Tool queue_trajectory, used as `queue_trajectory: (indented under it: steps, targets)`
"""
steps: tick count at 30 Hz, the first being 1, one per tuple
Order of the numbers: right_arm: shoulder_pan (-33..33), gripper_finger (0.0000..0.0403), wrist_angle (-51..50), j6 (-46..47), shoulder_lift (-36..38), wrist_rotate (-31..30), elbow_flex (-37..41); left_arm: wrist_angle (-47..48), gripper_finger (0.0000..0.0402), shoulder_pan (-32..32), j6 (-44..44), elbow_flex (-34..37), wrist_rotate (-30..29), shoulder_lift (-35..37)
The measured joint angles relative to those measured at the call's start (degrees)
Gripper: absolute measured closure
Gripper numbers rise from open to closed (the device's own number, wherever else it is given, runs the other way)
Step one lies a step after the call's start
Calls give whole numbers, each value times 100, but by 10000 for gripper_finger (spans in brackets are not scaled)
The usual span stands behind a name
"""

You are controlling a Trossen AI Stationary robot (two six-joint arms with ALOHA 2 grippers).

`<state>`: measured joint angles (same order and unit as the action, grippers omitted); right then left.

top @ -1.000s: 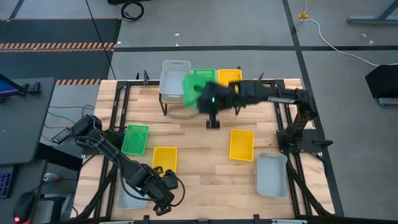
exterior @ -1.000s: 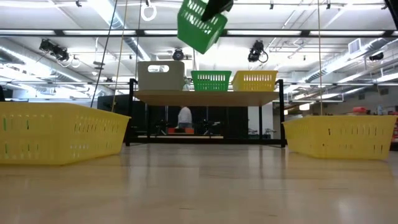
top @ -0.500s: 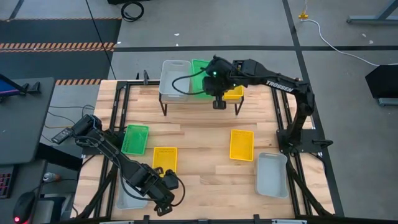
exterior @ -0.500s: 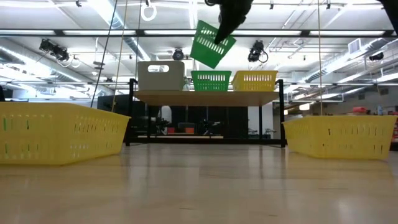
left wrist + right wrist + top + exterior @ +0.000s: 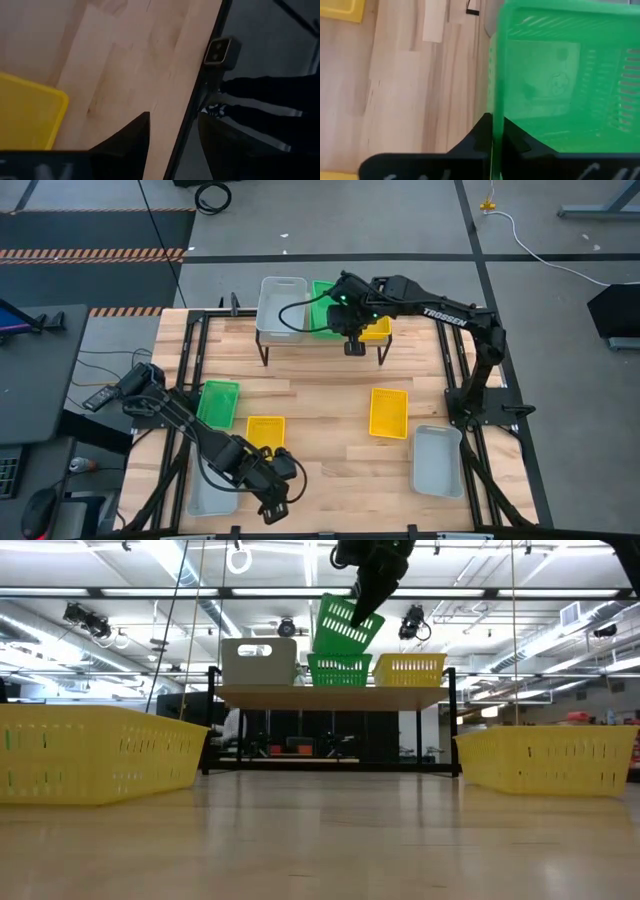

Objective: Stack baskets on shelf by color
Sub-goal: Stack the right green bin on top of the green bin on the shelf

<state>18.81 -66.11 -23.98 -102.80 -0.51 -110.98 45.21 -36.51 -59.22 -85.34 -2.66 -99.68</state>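
Observation:
My right gripper (image 5: 362,595) is shut on a green basket (image 5: 347,624) and holds it tilted over the shelf (image 5: 335,695). The basket hangs just above a second green basket (image 5: 338,670) that stands on the shelf between a grey basket (image 5: 258,662) and a yellow one (image 5: 408,669). Near the table's front edge my left gripper (image 5: 280,502) stands open with nothing between its fingers, beside a yellow basket (image 5: 27,117). My right gripper pinches one side wall of the green basket at its rim (image 5: 495,107), one finger inside the basket and one outside. The fingers come slanting down from above. The basket hangs tilted below them, its lower end close over the shelf's green basket; whether they touch, I cannot tell.
On the tabletop lie a green basket (image 5: 218,402), two yellow baskets (image 5: 264,435) (image 5: 388,412) and a grey one (image 5: 437,460). Another grey basket (image 5: 208,498) lies partly under my left arm. A black frame (image 5: 452,370) runs along the table's edges.
My right gripper has carried the green basket from in front of the shelf toward the far edge, over the shelf, and lowered it toward the green basket there; it stays tilted. My left gripper has shifted a little toward the table's right edge.

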Motion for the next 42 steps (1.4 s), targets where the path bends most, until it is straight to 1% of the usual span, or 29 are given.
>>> queue_trajectory:
  steps: [5,13,18,22,28,31,35,39,42]
  targets:
    - [2,358,86,1,0,-104,42,2,230,115,142,-172,-4,0]
    - [24,329,88,1,0,-151,42,138,230,172,205,-212,-3,0]
    - [25,313,90,3,0,-577,42,140,230,168,202,-212,-1,-2]
    - [35,320,90,4,0,-646,42,140,230,168,179,-212,-1,-2]
    - [32,369,180,19,0,-734,42,140,230,168,166,-210,-1,-2]
    - [33,384,226,23,0,-736,42,138,230,168,164,-210,-1,-2]
    - [33,379,275,109,0,-571,42,140,230,168,166,-210,-1,-2]
    - [44,356,385,309,-28,-543,64,138,230,168,166,-210,-3,-2]
    - [46,339,612,345,-29,-545,233,138,230,168,161,-210,-1,-2]
